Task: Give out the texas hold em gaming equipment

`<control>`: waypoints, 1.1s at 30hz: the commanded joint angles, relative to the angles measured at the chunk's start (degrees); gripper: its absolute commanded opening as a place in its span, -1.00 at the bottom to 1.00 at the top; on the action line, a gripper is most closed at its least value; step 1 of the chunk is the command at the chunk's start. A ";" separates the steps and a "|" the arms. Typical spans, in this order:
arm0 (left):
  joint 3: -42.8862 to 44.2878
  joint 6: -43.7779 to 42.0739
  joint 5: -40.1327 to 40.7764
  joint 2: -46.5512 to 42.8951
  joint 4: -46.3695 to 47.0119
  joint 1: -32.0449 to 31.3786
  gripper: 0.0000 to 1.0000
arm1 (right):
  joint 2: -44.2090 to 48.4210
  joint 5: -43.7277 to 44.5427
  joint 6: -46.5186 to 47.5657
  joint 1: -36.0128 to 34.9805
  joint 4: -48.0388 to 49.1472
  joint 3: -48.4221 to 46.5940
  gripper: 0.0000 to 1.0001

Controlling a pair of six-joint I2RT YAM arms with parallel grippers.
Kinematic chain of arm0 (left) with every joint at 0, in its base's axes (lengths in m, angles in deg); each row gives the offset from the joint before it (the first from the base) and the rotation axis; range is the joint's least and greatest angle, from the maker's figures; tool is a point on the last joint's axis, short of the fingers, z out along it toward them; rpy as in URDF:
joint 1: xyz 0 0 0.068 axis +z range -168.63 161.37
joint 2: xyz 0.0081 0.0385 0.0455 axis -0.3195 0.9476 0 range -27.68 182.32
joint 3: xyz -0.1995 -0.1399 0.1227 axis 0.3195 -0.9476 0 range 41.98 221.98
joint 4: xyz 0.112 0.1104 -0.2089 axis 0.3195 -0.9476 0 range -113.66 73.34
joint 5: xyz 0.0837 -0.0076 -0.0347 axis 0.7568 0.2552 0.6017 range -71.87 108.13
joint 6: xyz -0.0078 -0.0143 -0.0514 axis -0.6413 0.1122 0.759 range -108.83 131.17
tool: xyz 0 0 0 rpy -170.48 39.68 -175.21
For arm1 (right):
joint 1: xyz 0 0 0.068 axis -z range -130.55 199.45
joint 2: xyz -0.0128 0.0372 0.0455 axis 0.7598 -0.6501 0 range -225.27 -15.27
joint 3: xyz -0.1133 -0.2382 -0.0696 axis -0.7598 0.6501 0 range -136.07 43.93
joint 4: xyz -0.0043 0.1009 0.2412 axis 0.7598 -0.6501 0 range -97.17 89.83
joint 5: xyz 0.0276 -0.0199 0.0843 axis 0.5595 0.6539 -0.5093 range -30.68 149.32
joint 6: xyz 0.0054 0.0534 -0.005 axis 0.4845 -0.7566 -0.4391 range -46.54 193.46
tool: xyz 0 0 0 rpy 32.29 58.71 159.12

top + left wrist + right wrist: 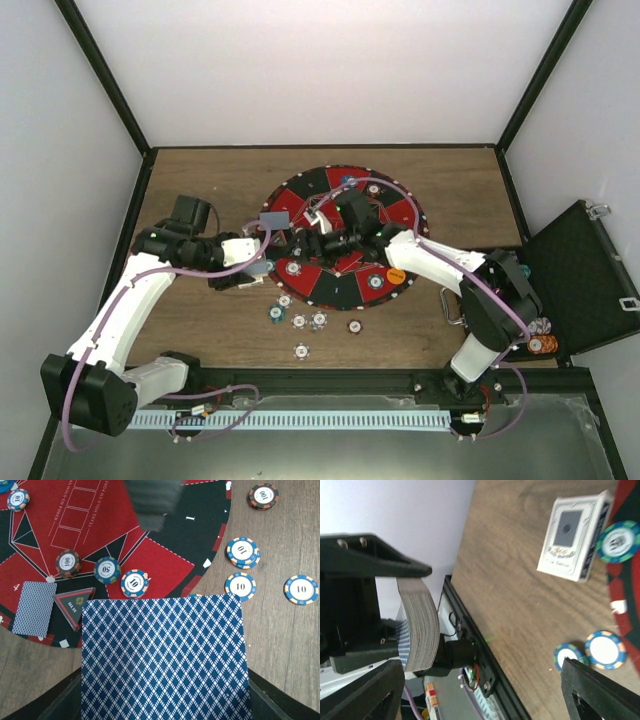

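Note:
My left gripper (252,268) is shut on a deck of playing cards (165,655) whose blue diamond back fills the lower left wrist view. The deck's edge shows in the right wrist view (421,625), clamped between the left arm's black jaws. My right gripper (303,245) reaches over the mat towards the deck; it is open and empty (485,692). Striped poker chips lie on the wood (242,551), (301,589) and on the mat (134,583), (68,562). One card (34,608) lies face down on the mat. An orange button disc (395,275) sits on the mat.
The round red-and-black mat (400,215) fills the table's middle. A card box (575,535) lies on the wood beside it. A black triangle marker (74,606) sits on the mat. The open black case (580,275) with chips (541,342) stands at the right.

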 commanded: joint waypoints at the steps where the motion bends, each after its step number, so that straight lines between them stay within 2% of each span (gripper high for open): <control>1: 2.12 0.28 -2.97 -0.12 0.68 0.22 -0.92 | 2.08 -3.32 -6.89 -3.22 12.76 1.62 0.75; 17: 2.79 0.25 -3.48 -0.39 0.15 0.24 -0.92 | -8.15 -5.94 -13.36 -9.54 21.74 -5.57 0.61; 26: 3.56 0.16 -3.81 -0.95 -0.73 0.18 -0.92 | -13.60 -6.62 -14.49 -9.78 22.68 -9.41 0.43; 33: 3.62 -0.19 -3.79 -1.62 -1.04 0.19 -0.92 | -13.78 -7.00 -13.67 -9.33 22.51 -7.15 0.25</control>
